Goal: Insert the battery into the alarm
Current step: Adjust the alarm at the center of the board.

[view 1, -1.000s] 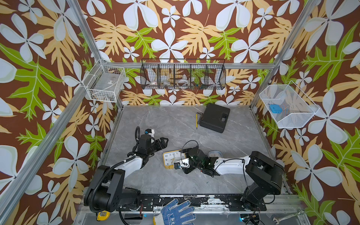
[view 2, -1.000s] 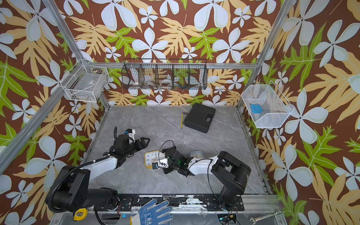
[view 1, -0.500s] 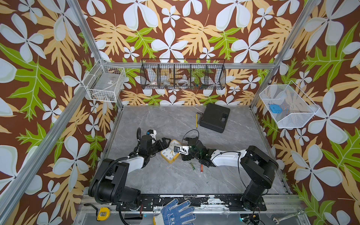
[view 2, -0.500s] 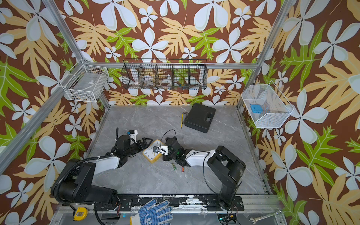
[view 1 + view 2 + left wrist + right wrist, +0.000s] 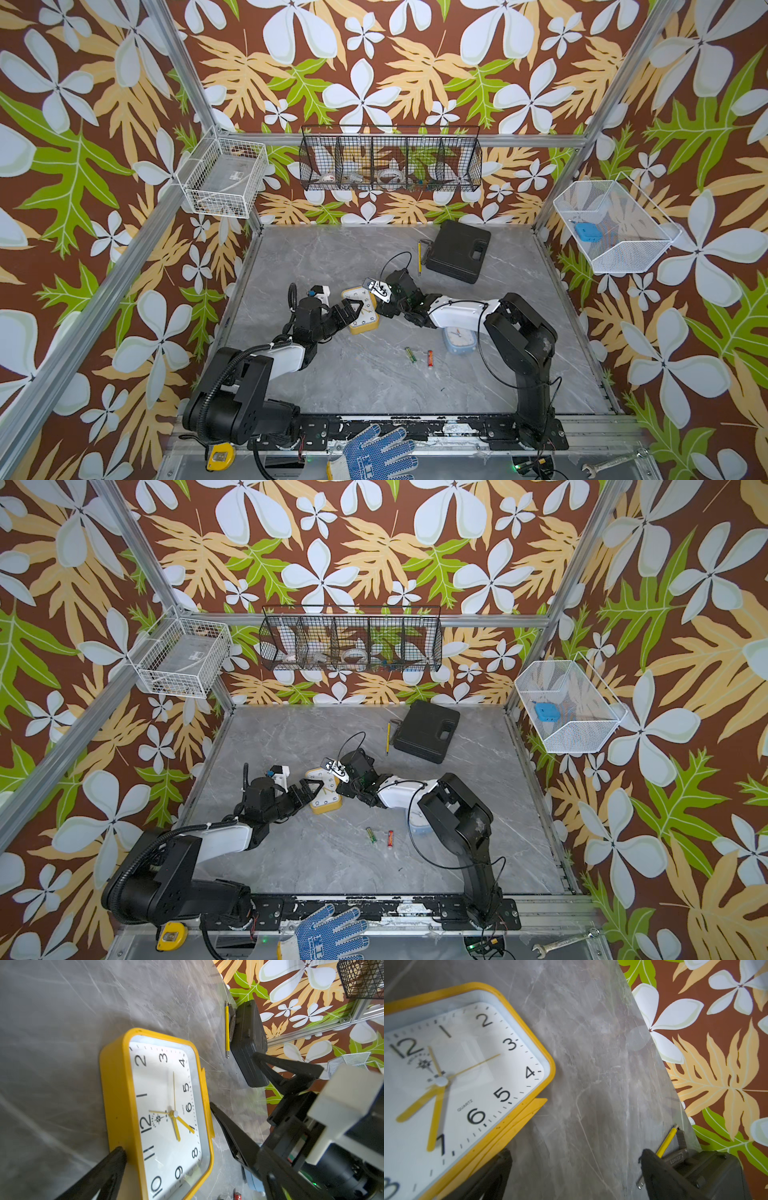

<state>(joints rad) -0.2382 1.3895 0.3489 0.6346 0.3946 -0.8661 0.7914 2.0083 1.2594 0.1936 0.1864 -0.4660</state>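
Lying near the middle: the yellow alarm clock (image 5: pixel 360 311) rests face up on the gray surface (image 5: pixel 332 257).
Top views only: both top views show a green battery (image 5: pixel 410 354) and a red battery (image 5: pixel 430 357) side by side on the surface. They lie apart from the clock, toward the front. A blue clock (image 5: pixel 459 341) peeks out under the right arm (image 5: pixel 461 309).
Wrist views only: the black numbers and yellow hands are clear. The right wrist view also shows the word QUARTZ and a thin yellow flap (image 5: pixel 533 1105) on the clock's bottom edge.
Left arm (image 5: pixel 282 359): low and bent, reaching in from the left, with its wrist rolled sideways.
Left tool (image 5: pixel 192 1151): open wide. One finger (image 5: pixel 110 1167) sits at the clock's side by the 11, and the other hangs over the face.
Right arm: low, reaching in from the right.
Right tool (image 5: pixel 574 1153): open wide over bare surface. One finger (image 5: pixel 496 1172) is just beside the clock's bottom edge.
Shapes: the clock is a plastic box with round corners and a white face. The surface looks like smooth marble. A hard black case (image 5: pixel 459 251) and a yellow pencil (image 5: pixel 419 257) lie at the back.
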